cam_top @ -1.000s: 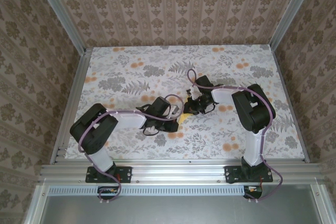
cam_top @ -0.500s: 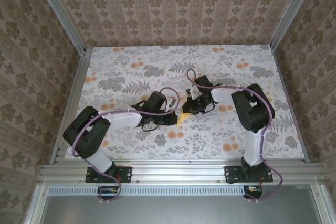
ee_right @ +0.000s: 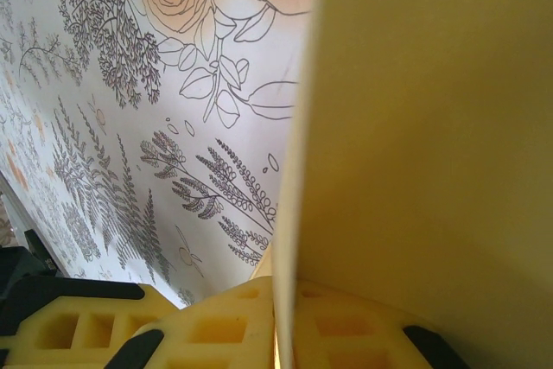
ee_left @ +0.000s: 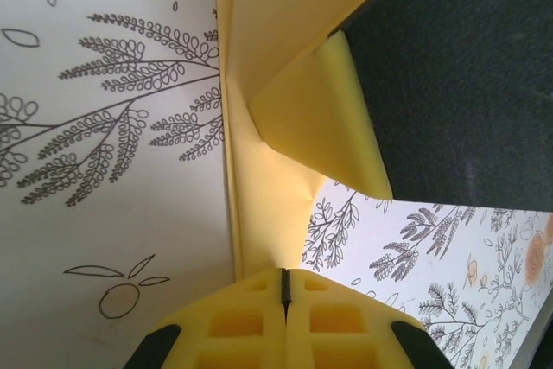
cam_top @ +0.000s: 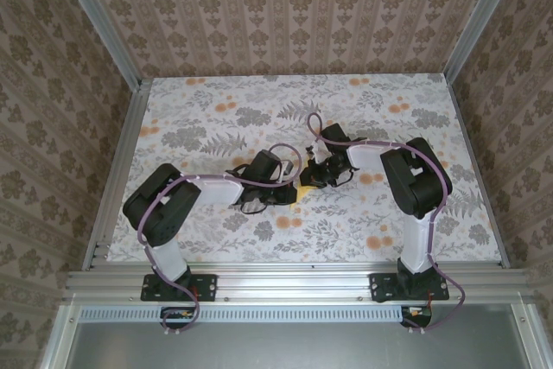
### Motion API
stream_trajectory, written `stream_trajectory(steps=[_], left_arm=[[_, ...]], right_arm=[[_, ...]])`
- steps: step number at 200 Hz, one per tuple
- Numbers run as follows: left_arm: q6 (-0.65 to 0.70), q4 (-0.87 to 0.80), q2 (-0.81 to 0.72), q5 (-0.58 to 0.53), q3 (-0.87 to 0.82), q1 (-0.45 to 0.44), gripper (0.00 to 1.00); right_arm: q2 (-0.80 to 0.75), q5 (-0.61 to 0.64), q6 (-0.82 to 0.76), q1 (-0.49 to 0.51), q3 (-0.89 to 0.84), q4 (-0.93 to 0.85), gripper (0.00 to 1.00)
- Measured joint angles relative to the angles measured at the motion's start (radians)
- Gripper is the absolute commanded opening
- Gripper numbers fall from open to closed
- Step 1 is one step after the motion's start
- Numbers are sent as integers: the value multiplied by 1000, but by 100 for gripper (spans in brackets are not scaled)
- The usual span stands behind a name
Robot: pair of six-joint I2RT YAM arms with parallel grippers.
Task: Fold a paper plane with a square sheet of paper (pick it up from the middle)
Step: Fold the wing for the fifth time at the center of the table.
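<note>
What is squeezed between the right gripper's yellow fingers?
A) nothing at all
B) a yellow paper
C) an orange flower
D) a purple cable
B: in the right wrist view the yellow paper runs edge-on down into the part-open right gripper, between its fingers.

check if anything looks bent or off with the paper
No tear shows. In the left wrist view the yellow paper has a flap lifted off the main fold, with a small wrinkle at its base.
</note>
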Motion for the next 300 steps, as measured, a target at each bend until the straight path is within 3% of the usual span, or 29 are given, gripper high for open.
stream_trajectory(steps=[99, 157, 188, 220, 300], left_arm=[[4, -4, 11, -31, 0, -18, 3], [4, -4, 11, -38, 0, -20, 2], [4, -13, 11, -39, 5, -20, 1], [4, -15, 11, -40, 6, -20, 0], [4, -23, 13, -42, 11, -20, 0]], right_arm=[[-10, 4, 23, 3, 9, -9, 21], [-175, 177, 55, -19, 5, -79, 22], [-251, 208, 65, -11, 4, -81, 17], [-229, 206, 76, 36, 4, -82, 11], [-76, 169, 95, 50, -5, -41, 10]])
